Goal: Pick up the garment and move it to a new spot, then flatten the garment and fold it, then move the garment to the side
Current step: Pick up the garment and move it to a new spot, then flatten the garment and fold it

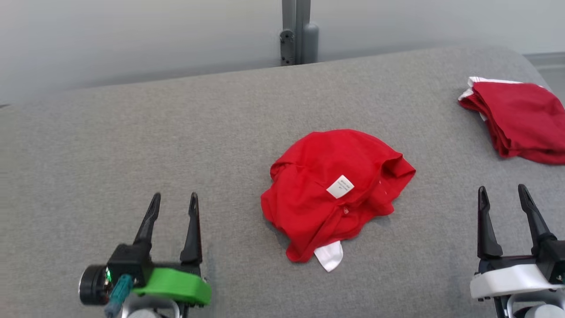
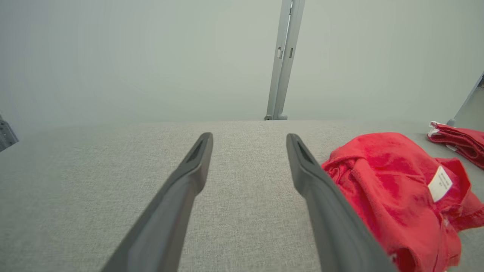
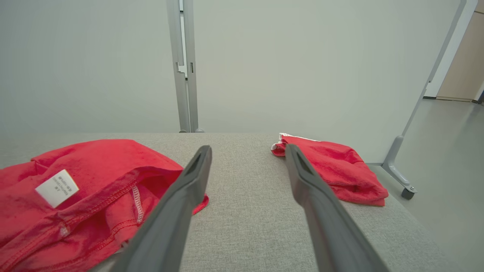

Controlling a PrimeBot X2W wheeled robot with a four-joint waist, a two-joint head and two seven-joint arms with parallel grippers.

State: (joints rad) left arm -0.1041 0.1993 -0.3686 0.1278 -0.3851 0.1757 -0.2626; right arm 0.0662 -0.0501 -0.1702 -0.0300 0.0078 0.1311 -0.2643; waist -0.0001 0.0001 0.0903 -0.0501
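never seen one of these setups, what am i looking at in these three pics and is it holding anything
It is a two-armed robot at a grey padded surface. The head view looks down from its head: left gripper at lower left, right gripper at lower right. The other two pictures come from cameras on each wrist, looking along that gripper's dark fingers. A crumpled red garment with a white label lies in the middle; a second red bundle sits far right. Both grippers are open and hold nothing.

The garment (image 1: pixel 326 190) is soft matt red cloth with stitched hems and a papery white label (image 1: pixel 340 186); the table (image 1: pixel 220 132) wears coarse grey woven fabric; each claw's fingers (image 2: pixel 181 196) look like smooth matt dark plastic
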